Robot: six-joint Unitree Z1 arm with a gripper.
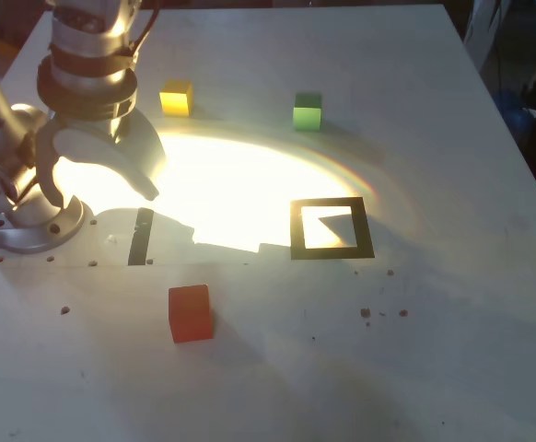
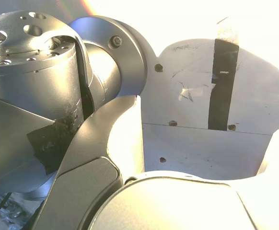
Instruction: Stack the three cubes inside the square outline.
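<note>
In the exterior view the red-orange cube sits toward the table's front, left of centre. The yellow cube and the green cube rest farther back, apart from each other. The square outline, black with a white centre, lies right of the middle with nothing on it. My gripper hangs at the exterior view's left, above the table and near the arm's base, its two curved fingers spread open and holding nothing. The wrist view shows the arm's own metal body, one finger and part of the table; no cube appears there.
A straight black strip lies on the white table just right of the arm's base; it also shows in the wrist view as the black strip. A strong patch of glare covers the table's middle. Dark specks dot the front.
</note>
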